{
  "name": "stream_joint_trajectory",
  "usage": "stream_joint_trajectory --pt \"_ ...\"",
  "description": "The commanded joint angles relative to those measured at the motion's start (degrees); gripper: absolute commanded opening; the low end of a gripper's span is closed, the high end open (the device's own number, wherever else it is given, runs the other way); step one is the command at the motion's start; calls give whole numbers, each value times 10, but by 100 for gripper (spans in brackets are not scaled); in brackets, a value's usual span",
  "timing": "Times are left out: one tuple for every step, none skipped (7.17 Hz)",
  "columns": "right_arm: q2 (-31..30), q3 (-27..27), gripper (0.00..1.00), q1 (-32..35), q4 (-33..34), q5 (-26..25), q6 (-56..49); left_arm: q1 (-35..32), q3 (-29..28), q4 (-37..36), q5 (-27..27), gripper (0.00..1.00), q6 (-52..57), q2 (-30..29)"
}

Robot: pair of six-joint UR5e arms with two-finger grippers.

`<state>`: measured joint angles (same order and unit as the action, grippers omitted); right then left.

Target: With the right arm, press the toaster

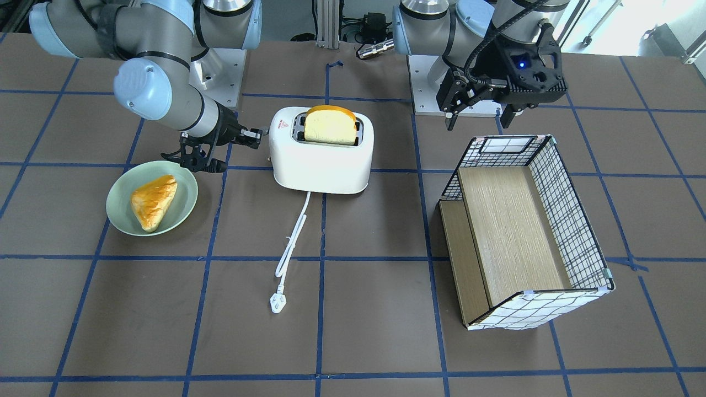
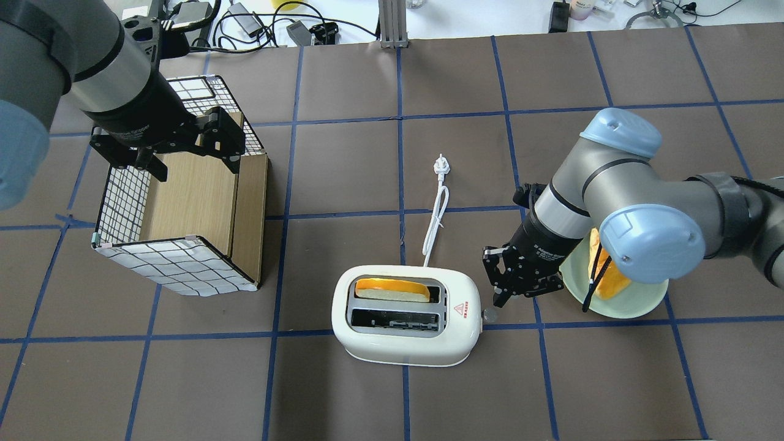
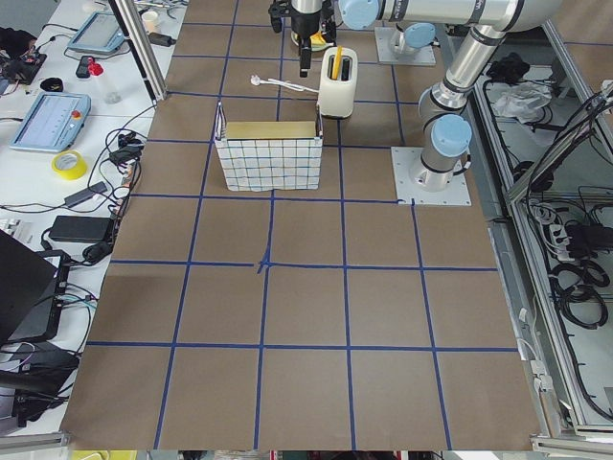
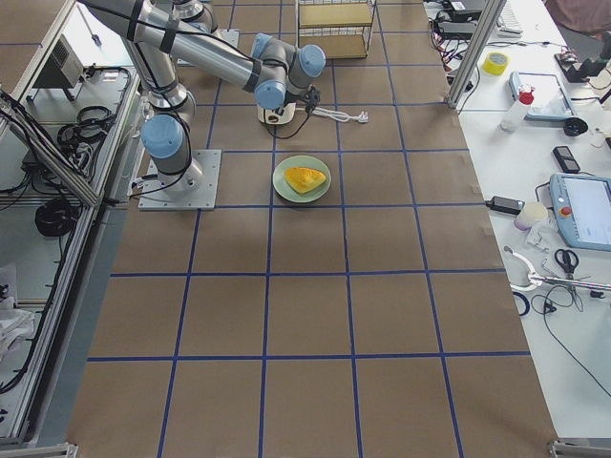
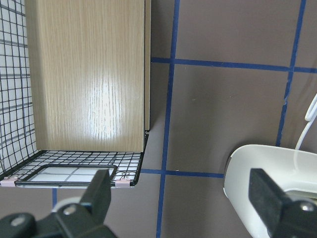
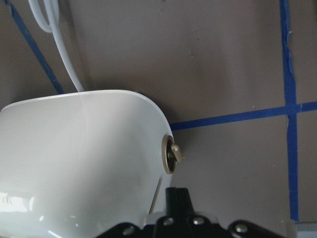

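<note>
My right hand (image 1: 257, 133) has its two fingers drawn together with nothing between them, and it points steeply down at the end of the toaster (image 1: 322, 154). The toaster stands on its base near the middle of the counter (image 1: 375, 286), slots up, with a slice of bread (image 1: 330, 125) standing in one slot. From my right wrist camera, the grey lever (image 6: 174, 154) on that end sits just ahead of my fingertip with a small gap between them, so I am near it but not pressing. The white cord (image 1: 293, 234) trails away from me across the counter to its plug (image 1: 277, 302). A green plate (image 1: 119, 190) with a pastry (image 1: 153, 201) lies close under my right wrist. My left hand (image 1: 479, 117) hangs wide and empty above the near end of a wire basket (image 1: 576, 226) with a wooden shelf inside, well apart from the toaster.
</note>
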<state>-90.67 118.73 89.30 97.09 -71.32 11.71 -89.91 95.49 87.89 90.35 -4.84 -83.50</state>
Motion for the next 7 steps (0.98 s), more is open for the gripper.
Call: stream_joint_trajectory --pt "-30 -38 0 0 -18 -6 9 0 0 0 0 100 0 0" --pt "-44 -55 0 0 -25 -23 10 0 0 0 0 100 0 0" --pt "-52 -79 0 0 -34 -35 10 0 0 0 0 100 0 -1" --pt "-56 -107 0 0 -42 -50 10 0 0 0 0 100 0 0" --pt "-56 -143 8 0 -43 -78 3 0 0 0 0 100 0 0" --pt "-53 -179 35 1 -43 -103 -8 0 0 0 0 100 0 0" --pt "-47 -207 77 1 -42 -128 -29 0 0 0 0 100 0 0"
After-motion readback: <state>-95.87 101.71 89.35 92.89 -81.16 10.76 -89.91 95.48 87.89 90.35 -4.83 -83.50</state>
